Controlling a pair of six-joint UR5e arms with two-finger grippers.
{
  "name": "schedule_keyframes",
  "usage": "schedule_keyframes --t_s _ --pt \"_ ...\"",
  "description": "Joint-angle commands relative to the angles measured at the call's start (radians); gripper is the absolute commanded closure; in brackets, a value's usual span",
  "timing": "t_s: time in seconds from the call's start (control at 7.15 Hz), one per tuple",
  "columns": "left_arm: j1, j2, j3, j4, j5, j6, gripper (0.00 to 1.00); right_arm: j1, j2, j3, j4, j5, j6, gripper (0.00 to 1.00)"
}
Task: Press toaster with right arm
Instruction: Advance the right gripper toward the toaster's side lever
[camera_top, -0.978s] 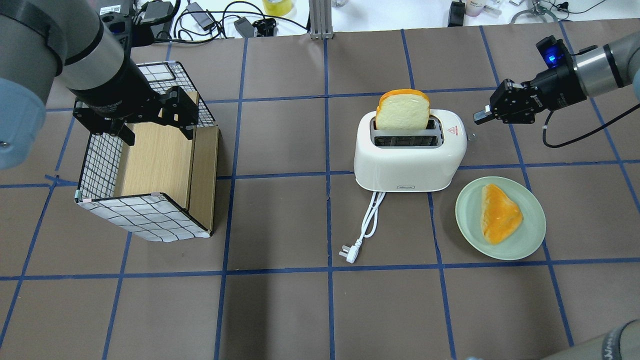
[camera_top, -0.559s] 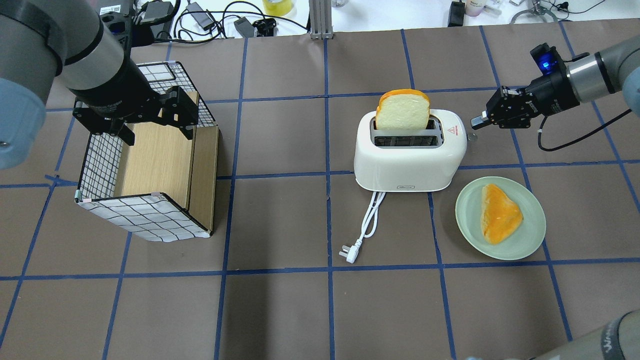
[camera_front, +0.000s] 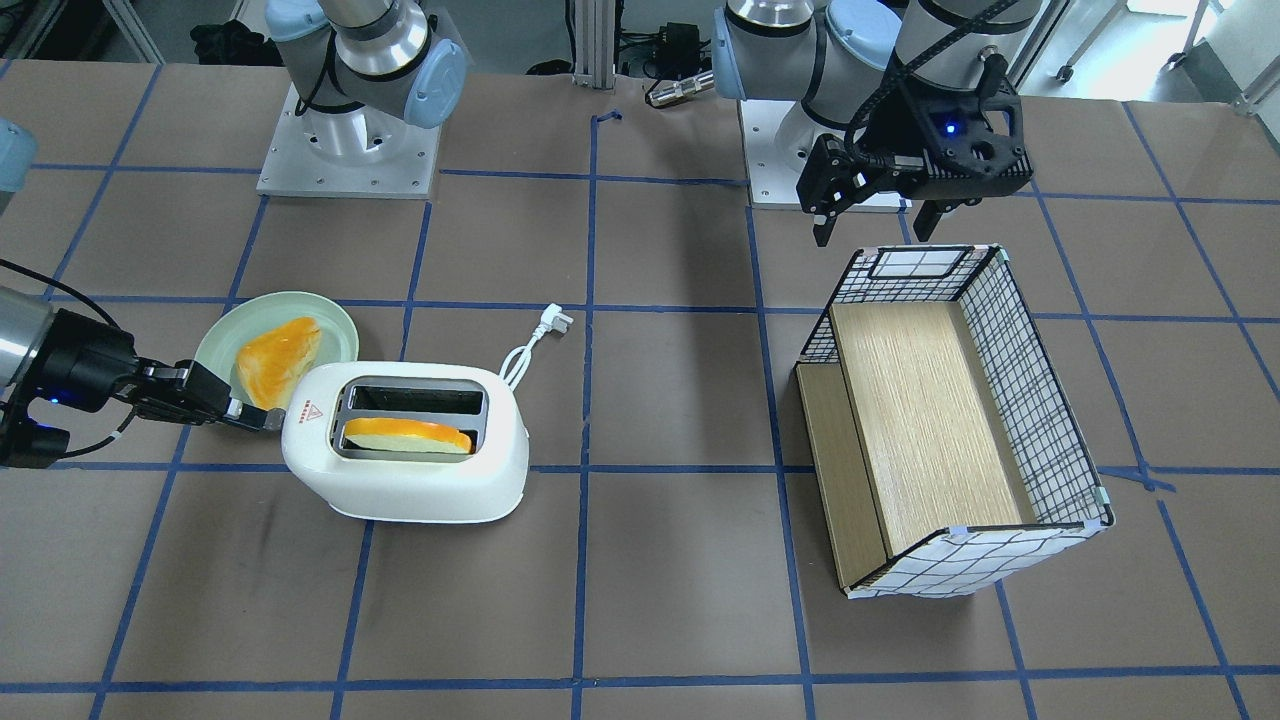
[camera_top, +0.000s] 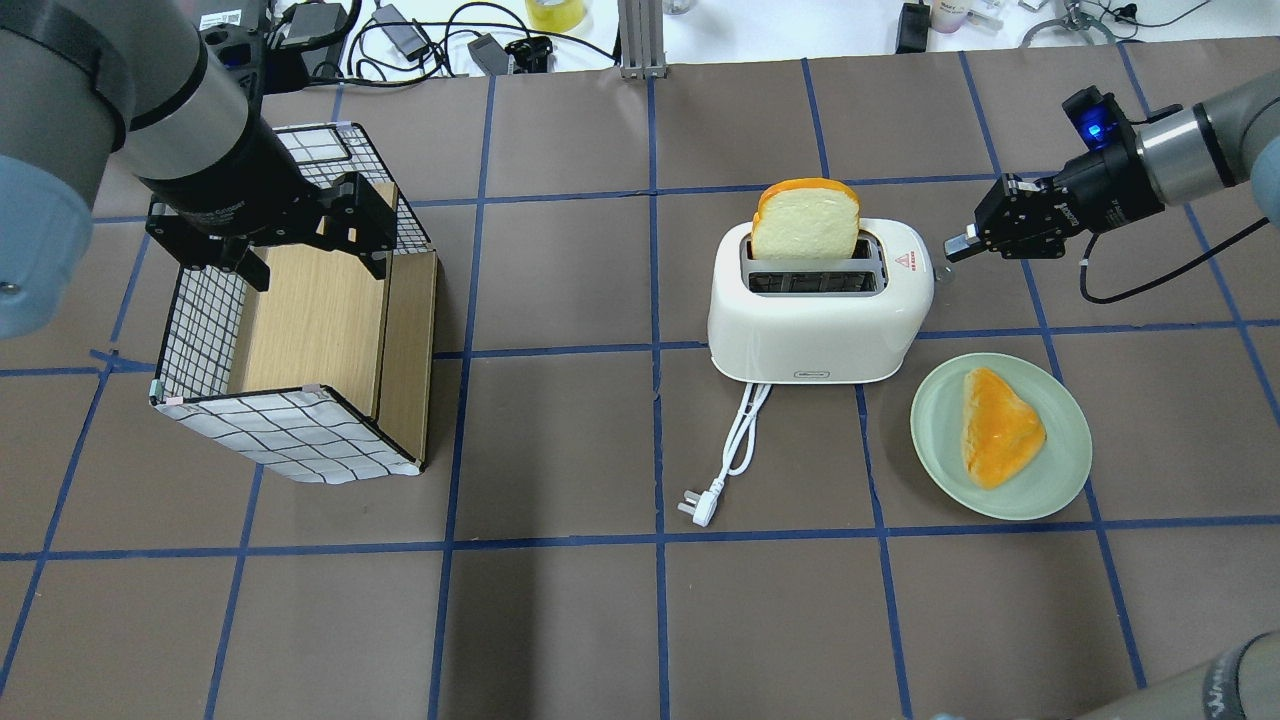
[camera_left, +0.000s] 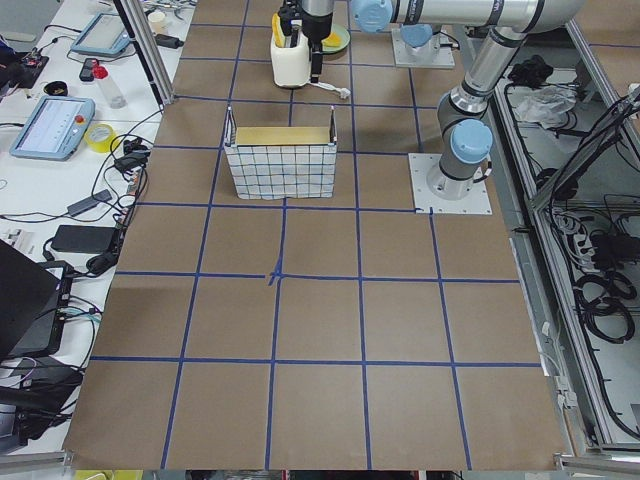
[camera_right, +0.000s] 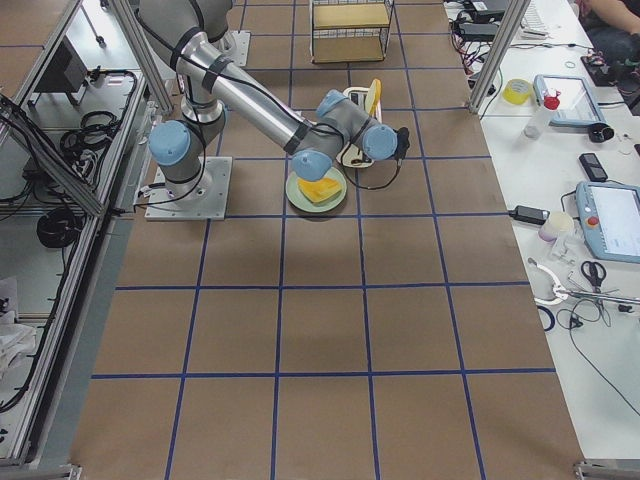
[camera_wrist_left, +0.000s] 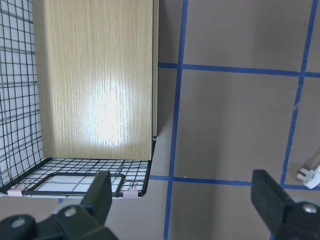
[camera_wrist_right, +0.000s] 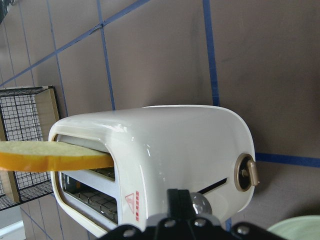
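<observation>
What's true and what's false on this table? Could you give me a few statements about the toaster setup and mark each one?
A slice of bread stands in one slot of the toaster. True.
The toaster's plug is in a socket. False: it lies loose on the table.
The green plate is empty. False: a piece of toast lies on it.
The right gripper is shut, its tip by the toaster's end. True.
The left gripper grips the wire basket. False: it hangs open above it.

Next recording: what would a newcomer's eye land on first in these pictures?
A white toaster mid-table with a bread slice standing up out of one slot, and the right gripper, shut, pointing at its end. Off to the robot's left, the open left gripper hangs over a wire basket with a wooden shelf.
</observation>
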Motion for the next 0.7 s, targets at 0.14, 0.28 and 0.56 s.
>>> schedule_keyframes --t_s 0.14,0.28,0.56 --pt "0.0 0.001 0.0 0.0 -0.001 0.0 0.0 0.018 -0.007 0.009 0.014 -0.023 -0.001 1.0" --pt "0.0 0.001 0.0 0.0 0.001 0.0 0.0 0.018 0.001 0.009 0.011 -0.023 -0.005 1.0" --pt "0.0 0.001 0.0 0.0 0.001 0.0 0.0 0.018 0.008 0.009 -0.001 -0.023 -0.012 1.0"
